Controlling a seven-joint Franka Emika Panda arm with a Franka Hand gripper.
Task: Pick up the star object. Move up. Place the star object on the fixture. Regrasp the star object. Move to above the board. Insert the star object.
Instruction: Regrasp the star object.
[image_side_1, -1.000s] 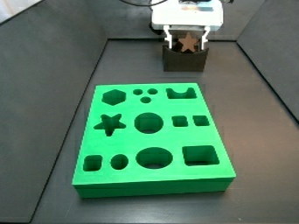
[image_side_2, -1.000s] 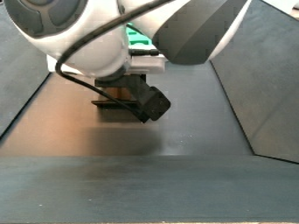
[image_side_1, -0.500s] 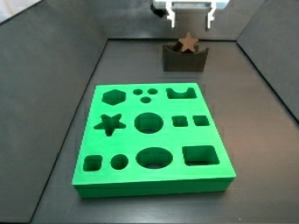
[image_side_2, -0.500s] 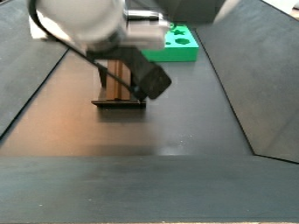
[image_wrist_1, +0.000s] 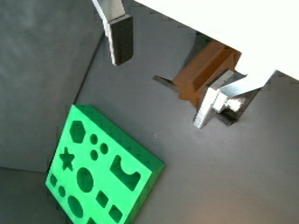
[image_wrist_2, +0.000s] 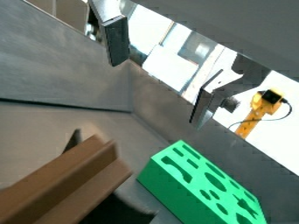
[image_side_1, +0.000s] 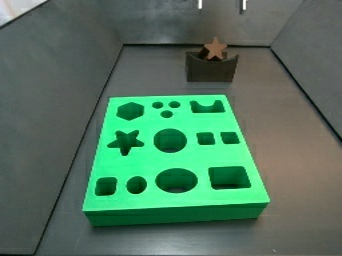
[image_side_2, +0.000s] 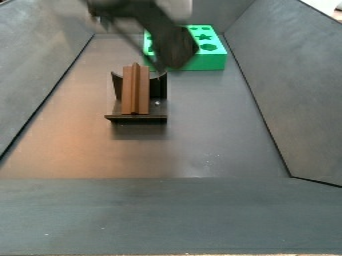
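The brown star object (image_side_1: 214, 47) leans at a slant in the fixture (image_side_1: 210, 67) notch, below the fingers (image_wrist_1: 121, 39), which are spread wide and empty; the green board (image_side_1: 171, 155) lies apart

— What does the gripper (image_wrist_1: 163, 74) look like?
— In both wrist views, two flat silver plates; each of the fingers (image_wrist_1: 121, 39) carries a dark pad, under a white body.
— And in the side views?
— Only the silver finger tips (image_side_1: 222, 5) show at the frame's top edge; elsewhere, a blurred dark wrist part (image_side_2: 167, 40).
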